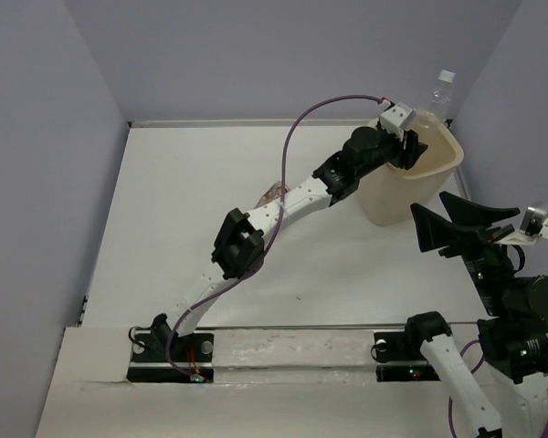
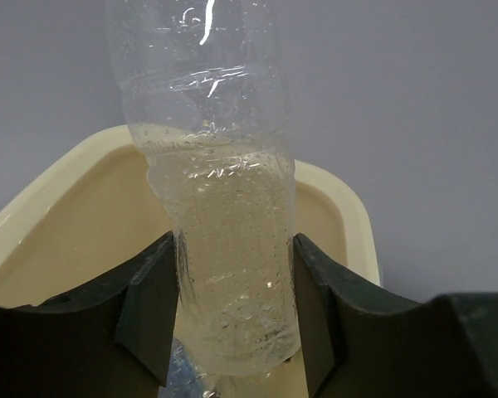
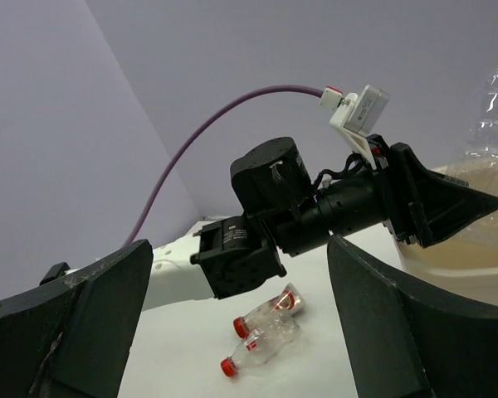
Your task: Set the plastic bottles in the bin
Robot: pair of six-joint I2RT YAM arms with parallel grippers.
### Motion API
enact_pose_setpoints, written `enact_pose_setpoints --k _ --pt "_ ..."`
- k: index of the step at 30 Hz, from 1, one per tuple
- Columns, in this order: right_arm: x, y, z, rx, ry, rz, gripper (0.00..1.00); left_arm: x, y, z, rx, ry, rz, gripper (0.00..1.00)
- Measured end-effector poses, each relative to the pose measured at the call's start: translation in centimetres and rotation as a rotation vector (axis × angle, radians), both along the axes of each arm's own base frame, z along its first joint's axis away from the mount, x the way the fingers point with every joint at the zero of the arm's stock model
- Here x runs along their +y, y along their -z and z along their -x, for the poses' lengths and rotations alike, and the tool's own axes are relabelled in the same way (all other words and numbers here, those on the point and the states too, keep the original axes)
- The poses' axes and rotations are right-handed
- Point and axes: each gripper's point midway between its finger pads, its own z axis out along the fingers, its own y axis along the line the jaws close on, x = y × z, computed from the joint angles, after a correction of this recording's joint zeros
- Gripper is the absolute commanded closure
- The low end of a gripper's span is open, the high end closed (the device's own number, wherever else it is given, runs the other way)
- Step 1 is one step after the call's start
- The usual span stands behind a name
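Observation:
My left gripper (image 1: 413, 144) (image 2: 235, 249) is opening around the longer clear bottle (image 2: 224, 215), at its lower body. The bottle is upright, white cap (image 1: 446, 77) up, over the opening of the beige bin (image 1: 436, 171) (image 2: 58, 207). A bit of another clear bottle (image 2: 185, 373) shows down inside the bin. Two small clear bottles with red caps (image 3: 275, 307) (image 3: 261, 344) lie side by side on the table under the left arm; the top view shows only a bit of them (image 1: 272, 192). My right gripper (image 1: 427, 201) (image 3: 239, 247) is open and empty, raised near the bin.
The left arm (image 1: 256, 228) stretches diagonally across the table (image 1: 183, 228) to the bin at the back right corner. Lilac walls close in the back and both sides. A purple cable (image 1: 301, 119) arcs above the left arm.

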Motion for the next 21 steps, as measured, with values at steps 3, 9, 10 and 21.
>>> enact_pose_setpoints --k 3,9,10,21 --pt "0.0 0.1 -0.1 0.002 0.001 0.003 0.09 0.1 0.5 -0.3 0.002 -0.005 -0.003 0.2" --pt "0.0 0.9 -0.6 0.024 0.005 0.007 0.09 0.7 0.8 -0.3 -0.007 -0.013 -0.009 0.01" --pt "0.0 1.1 -0.7 0.031 0.007 0.008 0.09 0.9 0.7 -0.2 -0.005 -0.014 -0.012 0.01" --pt "0.6 3.7 -3.0 0.121 0.001 0.02 0.1 7.7 -8.8 0.8 -0.062 -0.054 0.064 0.01"
